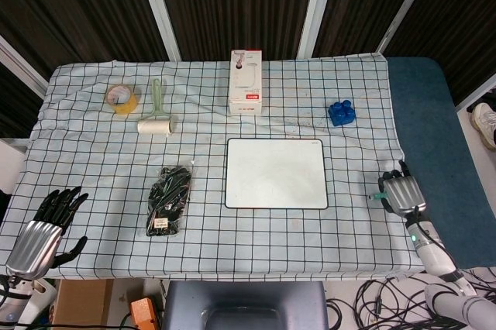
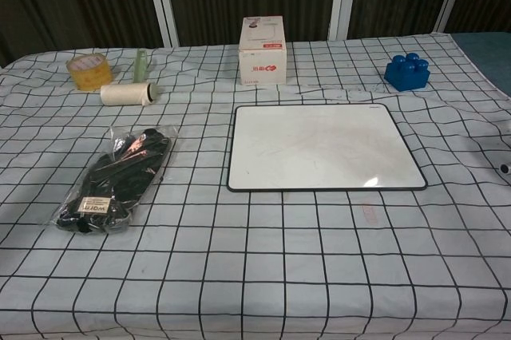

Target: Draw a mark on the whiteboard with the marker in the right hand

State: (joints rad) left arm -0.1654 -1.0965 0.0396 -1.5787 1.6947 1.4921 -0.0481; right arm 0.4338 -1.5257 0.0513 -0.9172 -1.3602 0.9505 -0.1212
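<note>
The whiteboard lies flat in the middle of the checked cloth, blank, with a dark rim; the chest view also shows the whiteboard. My right hand rests at the cloth's right edge, well to the right of the board, with its fingers curled. A short green end of the marker sticks out on its left side. My left hand sits at the near left corner, fingers apart, holding nothing. Neither hand shows clearly in the chest view.
Along the back stand a tape roll, a lint roller, a white and red box and a blue block. A bag of black gloves lies left of the board. A blue surface borders the cloth on the right.
</note>
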